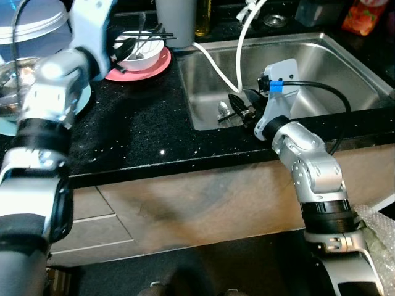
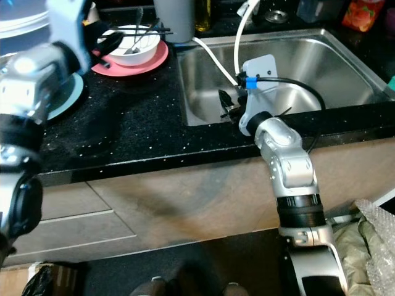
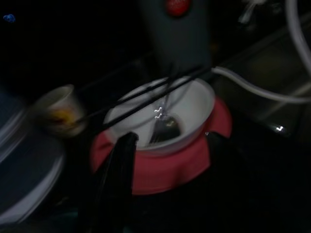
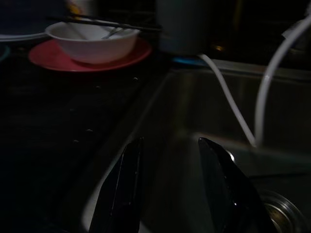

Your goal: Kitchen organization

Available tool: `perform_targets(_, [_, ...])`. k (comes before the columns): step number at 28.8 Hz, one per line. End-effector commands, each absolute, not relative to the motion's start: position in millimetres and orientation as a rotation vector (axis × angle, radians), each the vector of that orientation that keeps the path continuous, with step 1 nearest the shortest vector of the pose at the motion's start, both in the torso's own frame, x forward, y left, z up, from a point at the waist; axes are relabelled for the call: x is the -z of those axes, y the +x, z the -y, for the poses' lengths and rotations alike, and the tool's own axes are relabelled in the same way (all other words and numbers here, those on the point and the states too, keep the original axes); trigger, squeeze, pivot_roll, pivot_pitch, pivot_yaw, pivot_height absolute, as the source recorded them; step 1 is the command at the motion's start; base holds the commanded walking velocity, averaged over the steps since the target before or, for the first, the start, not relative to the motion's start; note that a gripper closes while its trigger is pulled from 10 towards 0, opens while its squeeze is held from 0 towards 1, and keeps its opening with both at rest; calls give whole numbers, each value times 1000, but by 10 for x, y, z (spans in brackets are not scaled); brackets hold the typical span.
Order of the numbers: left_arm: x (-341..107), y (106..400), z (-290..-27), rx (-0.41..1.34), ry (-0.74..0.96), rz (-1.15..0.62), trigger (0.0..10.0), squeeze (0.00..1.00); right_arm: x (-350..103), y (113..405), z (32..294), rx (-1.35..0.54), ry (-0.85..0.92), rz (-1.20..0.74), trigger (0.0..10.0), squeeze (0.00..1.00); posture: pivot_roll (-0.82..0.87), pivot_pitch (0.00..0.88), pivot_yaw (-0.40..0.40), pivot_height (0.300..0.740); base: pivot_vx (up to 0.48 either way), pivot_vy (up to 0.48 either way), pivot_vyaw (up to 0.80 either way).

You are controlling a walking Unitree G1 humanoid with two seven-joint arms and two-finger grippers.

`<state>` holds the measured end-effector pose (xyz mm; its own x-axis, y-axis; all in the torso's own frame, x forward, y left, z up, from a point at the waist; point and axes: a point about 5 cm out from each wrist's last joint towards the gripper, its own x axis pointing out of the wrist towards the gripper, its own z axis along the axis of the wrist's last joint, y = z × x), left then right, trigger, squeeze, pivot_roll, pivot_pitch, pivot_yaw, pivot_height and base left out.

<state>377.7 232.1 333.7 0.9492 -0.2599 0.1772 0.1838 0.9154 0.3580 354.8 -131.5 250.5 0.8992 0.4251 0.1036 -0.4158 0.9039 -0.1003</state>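
A white bowl stands on a red plate at the back of the black counter. Black chopsticks lie across the bowl and a metal spoon rests inside. My left gripper is at the plate's left edge and open; one black finger shows beside the plate, and nothing is held. My right gripper hangs above the steel sink near its left wall. It is open and its fingers are spread with nothing between them.
A white hose loops down into the sink beside my right gripper. A grey tumbler stands behind the bowl, with a small paper cup nearby. Glass lids and a blue plate lie far left. A red packet sits back right.
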Motion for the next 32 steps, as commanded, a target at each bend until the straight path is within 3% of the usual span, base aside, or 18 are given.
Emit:
perform_targets(1, [-3395,3711,-2369,223,366,221,10000,1000,-2528,3540,1274,-458,-68,136,10000,0,47,114,-18,740,0,0,0])
perform_targets(4, [-3348,3423,-2661,111,392,141,10000,1000,-2525,3520,1211,-486,-60,139,10000,0,52,113,-22,740,0,0,0])
perform_targets(8, [-3333,3306,-2794,23,389,104,10000,1000,-2505,3510,1186,-500,-58,134,10000,0,58,114,-28,740,0,0,0])
perform_targets(10, [-3288,3244,-2855,-10,427,72,10000,0,-2495,3504,1168,-510,-58,131,10000,0,56,116,-29,740,0,0,0])
perform_targets(20, [-3190,3085,-2923,-84,512,-55,10000,0,-2488,3497,1159,-524,-64,124,10000,0,55,122,-26,740,0,0,0])
perform_targets(32, [-3164,3033,-2954,-119,508,-49,10000,0,-2456,3470,1160,-531,-61,113,10000,0,53,125,-25,740,0,0,0])
